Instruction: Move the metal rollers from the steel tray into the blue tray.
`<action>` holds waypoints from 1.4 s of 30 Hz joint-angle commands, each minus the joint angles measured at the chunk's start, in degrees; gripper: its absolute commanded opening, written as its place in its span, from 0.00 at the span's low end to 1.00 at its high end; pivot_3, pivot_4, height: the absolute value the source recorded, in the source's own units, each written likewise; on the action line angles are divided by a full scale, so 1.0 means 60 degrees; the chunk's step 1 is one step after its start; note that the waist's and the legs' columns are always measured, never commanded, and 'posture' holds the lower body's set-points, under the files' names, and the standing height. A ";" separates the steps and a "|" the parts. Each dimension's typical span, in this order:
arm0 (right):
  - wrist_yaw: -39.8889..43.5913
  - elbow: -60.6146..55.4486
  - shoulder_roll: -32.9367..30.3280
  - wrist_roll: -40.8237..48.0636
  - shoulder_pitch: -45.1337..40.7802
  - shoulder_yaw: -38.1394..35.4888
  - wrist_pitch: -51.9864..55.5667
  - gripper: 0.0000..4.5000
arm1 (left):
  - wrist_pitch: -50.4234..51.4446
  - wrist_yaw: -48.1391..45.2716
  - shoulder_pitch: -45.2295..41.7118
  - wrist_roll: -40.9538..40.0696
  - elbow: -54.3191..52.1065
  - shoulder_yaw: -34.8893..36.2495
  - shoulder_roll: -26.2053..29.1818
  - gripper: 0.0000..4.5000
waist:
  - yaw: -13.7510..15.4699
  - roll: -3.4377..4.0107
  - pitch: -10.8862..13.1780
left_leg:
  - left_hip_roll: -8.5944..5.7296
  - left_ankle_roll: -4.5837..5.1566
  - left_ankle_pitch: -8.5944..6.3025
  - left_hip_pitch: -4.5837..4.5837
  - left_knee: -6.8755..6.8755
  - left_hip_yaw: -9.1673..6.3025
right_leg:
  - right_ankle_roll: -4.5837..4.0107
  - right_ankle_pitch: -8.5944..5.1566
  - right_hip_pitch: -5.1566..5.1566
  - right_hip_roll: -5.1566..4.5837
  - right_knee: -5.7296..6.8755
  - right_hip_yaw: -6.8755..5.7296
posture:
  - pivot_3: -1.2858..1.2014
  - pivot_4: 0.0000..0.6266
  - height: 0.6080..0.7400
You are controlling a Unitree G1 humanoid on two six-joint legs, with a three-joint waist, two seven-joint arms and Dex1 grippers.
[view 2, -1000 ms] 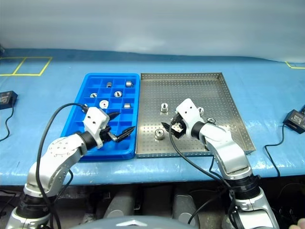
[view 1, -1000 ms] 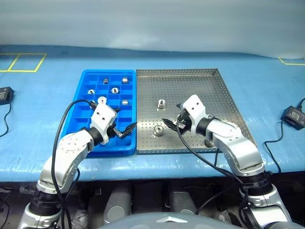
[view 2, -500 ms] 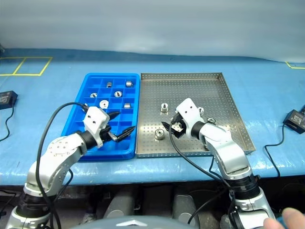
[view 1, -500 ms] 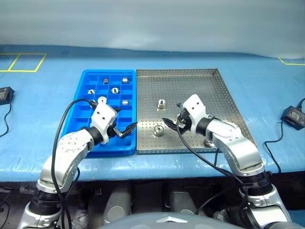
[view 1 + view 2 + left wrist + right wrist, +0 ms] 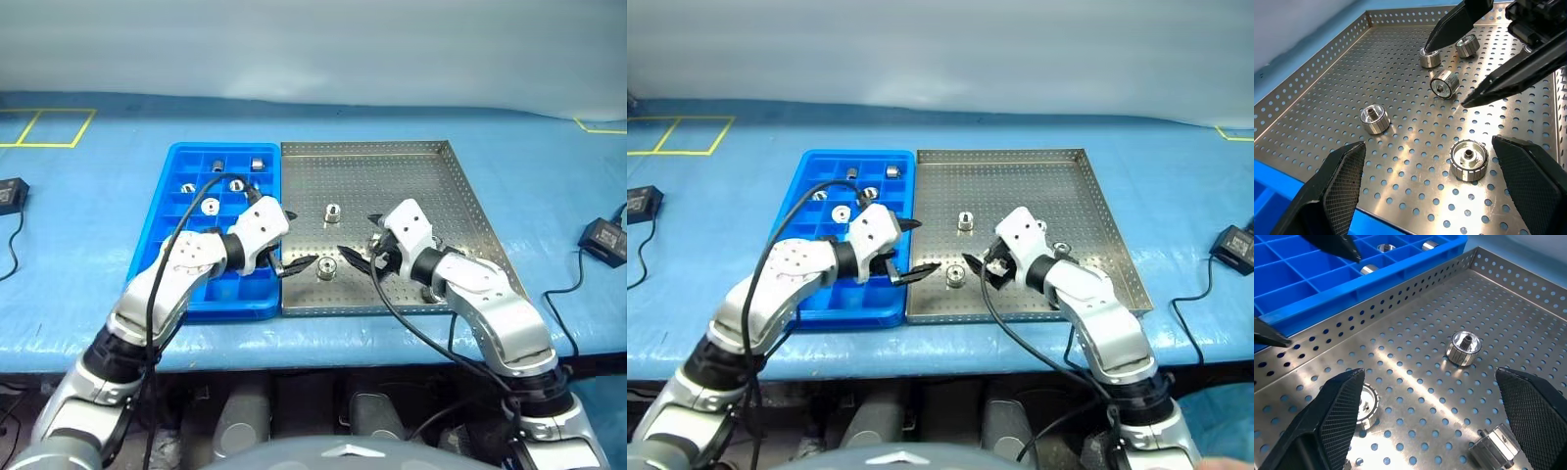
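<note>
1. Nearest, both grippers hang over the front of the steel tray (image 5: pixel 460 196). The left gripper (image 5: pixel 295 247) has its black, pointed fingers spread wide with nothing between them, reaching across the seam from the blue tray (image 5: pixel 167 257). The right gripper (image 5: pixel 357 240) faces it, also spread wide and holding nothing.
2. Between the two sets of fingertips one roller (image 5: pixel 325 268) stands on the perforated grey sheet, shiny, round, with a ribbed flange and a centre hole.
3. A second roller (image 5: pixel 332 211) stands farther back, mid-tray; the left wrist view shows three more (image 5: pixel 1444 83) beside the right arm, one tipped on its side.
4. The steel tray's low punched rim touches the blue tray's wall. Its far half is bare, open sheet.
5. The blue tray's far square compartments hold several rollers (image 5: pixel 257 164).
</note>
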 commanded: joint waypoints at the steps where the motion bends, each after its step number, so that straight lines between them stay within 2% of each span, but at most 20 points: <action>1: 0.0088 -0.0975 -0.0163 0.0312 0.0449 -0.0311 0.0062 1.00 | -0.0354 -0.0667 -0.0738 0.0589 0.0950 -0.0672 -0.0004 0.99 | -0.0063 0.0000 0.0000 | 0.0001 0.0000 0.0000 0.0000 0.0001 0.0003 | 0.0000 0.0000 0.0002 0.0000 0.0000 -0.0001 | 0.49 0.24 1.00; 10: 0.0043 -0.1896 -0.0358 0.0788 0.1079 -0.0219 0.0566 1.00 | -0.1311 -0.1914 -0.1885 0.1528 0.3105 -0.1835 -0.0628 0.99 | -0.0381 -0.0007 -0.0001 | 0.0007 0.0001 0.0000 0.0000 0.0006 -0.0020 | 0.0000 0.0000 0.0002 0.0001 -0.0001 0.0000 | 0.47 0.24 1.00; 17: -0.0225 -0.2057 -0.0139 0.0819 0.1069 0.0088 0.0680 1.00 | -0.1683 -0.2083 -0.2234 0.2352 0.4284 -0.2189 -0.1159 0.99 | -0.0549 -0.0007 -0.0001 | 0.0008 0.0001 0.0000 0.0000 0.0006 -0.0021 | 0.0001 0.0000 0.0001 0.0004 0.0002 0.0001 | 0.46 0.24 1.00; 21: -0.0310 -0.2032 -0.0102 0.0773 0.1042 0.0171 0.0673 1.00 | -0.1664 -0.1977 -0.2212 0.2450 0.4729 -0.1960 -0.1541 0.99 | -0.0572 -0.0007 -0.0002 | 0.0010 0.0002 0.0000 0.0004 0.0008 -0.0020 | 0.0002 0.0001 0.0003 0.0003 0.0003 0.0004 | 0.46 0.24 1.00; 25: -0.0422 -0.1890 -0.0098 0.0664 0.0962 0.0283 0.0712 1.00 | -0.1706 -0.2087 -0.2064 0.2654 0.4684 -0.1988 -0.1524 0.79 | -0.0575 -0.0007 -0.0002 | 0.0012 0.0002 0.0000 0.0005 0.0006 -0.0020 | 0.0002 0.0001 0.0002 0.0003 0.0004 0.0005 | 0.46 0.24 1.00; 28: -0.0490 -0.1775 -0.0084 0.0616 0.0861 0.0304 0.0738 1.00 | -0.1714 -0.2184 -0.1996 0.2616 0.4618 -0.1873 -0.1450 0.79 | -0.0583 -0.0007 -0.0002 | 0.0014 0.0002 0.0000 0.0005 0.0008 -0.0020 | 0.0002 0.0001 0.0002 0.0003 0.0005 0.0005 | 0.46 0.24 1.00; 30: -0.0531 -0.1689 -0.0074 0.0600 0.0775 0.0343 0.0752 1.00 | -0.1678 -0.2235 -0.1976 0.2561 0.4577 -0.1771 -0.1431 0.72 | -0.0598 -0.0007 -0.0002 | 0.0015 0.0002 0.0000 0.0007 0.0008 -0.0019 | 0.0002 0.0002 0.0002 0.0003 0.0006 0.0006 | 0.47 0.24 1.00; 33: -0.0548 -0.1513 -0.0048 0.0571 0.0633 0.0436 0.0807 1.00 | -0.1657 -0.2013 -0.1969 0.2649 0.4464 -0.1612 -0.1455 0.54 | -0.0604 -0.0007 -0.0002 | 0.0015 0.0002 0.0000 0.0007 0.0008 -0.0020 | 0.0002 0.0002 0.0002 0.0004 0.0007 0.0005 | 0.47 0.24 1.00; 37: -0.0428 -0.1034 0.0039 0.0535 0.0438 0.0706 0.0853 1.00 | -0.1197 -0.1901 -0.1803 0.2044 0.3665 -0.0881 -0.1525 0.54 | -0.0619 -0.0007 -0.0001 | 0.0016 0.0002 0.0001 0.0006 0.0006 -0.0018 | 0.0002 0.0002 -0.0001 0.0008 0.0010 0.0008 | 0.48 0.24 1.00; 42: -0.0175 -0.0406 0.0122 0.0516 0.0168 0.1049 0.0696 1.00 | -0.0586 -0.1825 -0.1310 0.1584 0.2158 -0.0037 -0.1131 0.54 | -0.0546 -0.0007 -0.0001 | 0.0019 0.0002 0.0001 0.0009 0.0007 -0.0020 | 0.0002 0.0003 0.0002 0.0008 0.0014 0.0012 | 0.49 0.24 1.00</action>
